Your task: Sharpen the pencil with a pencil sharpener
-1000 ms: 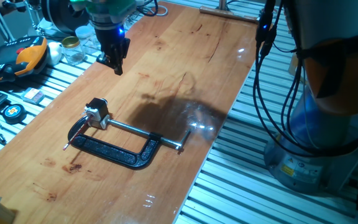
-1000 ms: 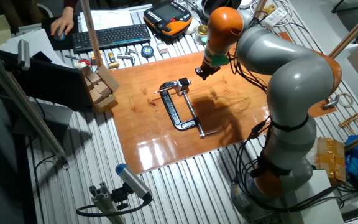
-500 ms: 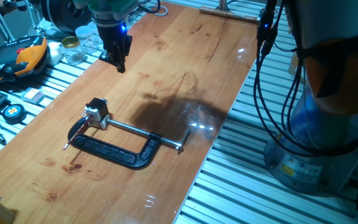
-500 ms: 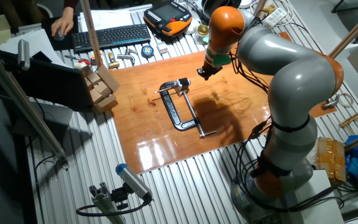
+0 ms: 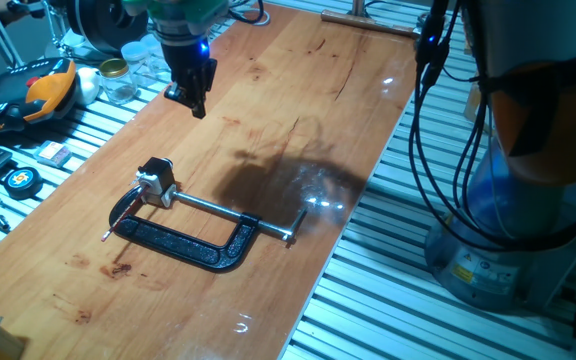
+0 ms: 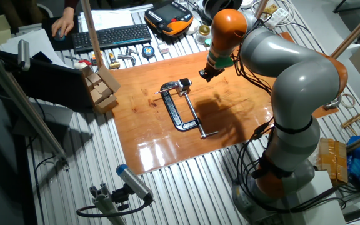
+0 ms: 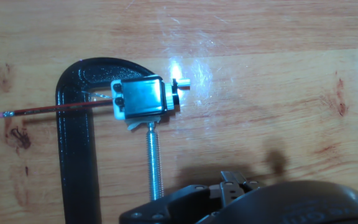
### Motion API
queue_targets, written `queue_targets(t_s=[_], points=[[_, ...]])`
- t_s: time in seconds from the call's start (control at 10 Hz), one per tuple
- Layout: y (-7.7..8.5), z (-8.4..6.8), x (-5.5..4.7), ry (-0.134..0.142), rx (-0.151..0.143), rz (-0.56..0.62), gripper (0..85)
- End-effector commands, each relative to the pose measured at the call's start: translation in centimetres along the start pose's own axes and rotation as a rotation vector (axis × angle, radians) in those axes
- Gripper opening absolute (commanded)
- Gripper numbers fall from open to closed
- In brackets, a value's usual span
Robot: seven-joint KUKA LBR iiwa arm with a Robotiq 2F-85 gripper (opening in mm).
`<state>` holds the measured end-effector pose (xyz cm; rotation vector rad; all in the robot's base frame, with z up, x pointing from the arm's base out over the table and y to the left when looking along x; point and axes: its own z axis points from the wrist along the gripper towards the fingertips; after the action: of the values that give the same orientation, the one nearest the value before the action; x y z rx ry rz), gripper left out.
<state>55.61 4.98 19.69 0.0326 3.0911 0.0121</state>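
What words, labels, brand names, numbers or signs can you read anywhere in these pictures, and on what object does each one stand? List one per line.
None can be read.
Keyboard: keys show, legends too small.
Orange and black handheld unit: screen and markings blurred.
Sticker on the robot base: print too small.
C-clamp, pencil sharpener and pencil: no lettering visible.

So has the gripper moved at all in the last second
Yes. In one fixed view the gripper has shifted slightly rightward, farther from the C-clamp, which lies where it was.
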Motion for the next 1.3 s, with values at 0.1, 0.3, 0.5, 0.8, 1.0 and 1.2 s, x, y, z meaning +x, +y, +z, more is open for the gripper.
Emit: queue_targets(t_s=[0.1,0.3,0.5,0.8,1.0,1.2], points=[[-0.04,-0.01,-0.06,-0.002,0.004,0.003,0.0],[0.05,0.05,-0.05,-0.001,-0.002,0.002,0.0],[0.07,0.1,-0.11,-0.007,0.002,0.003,0.0],[0.07,0.25,-0.18,-0.013,0.001,0.003,0.0],[0.09,0.3,-0.21,-0.008,-0.004,0.003,0.0],[0.16,0.4,-0.34,-0.008,-0.004,0.008,0.0]])
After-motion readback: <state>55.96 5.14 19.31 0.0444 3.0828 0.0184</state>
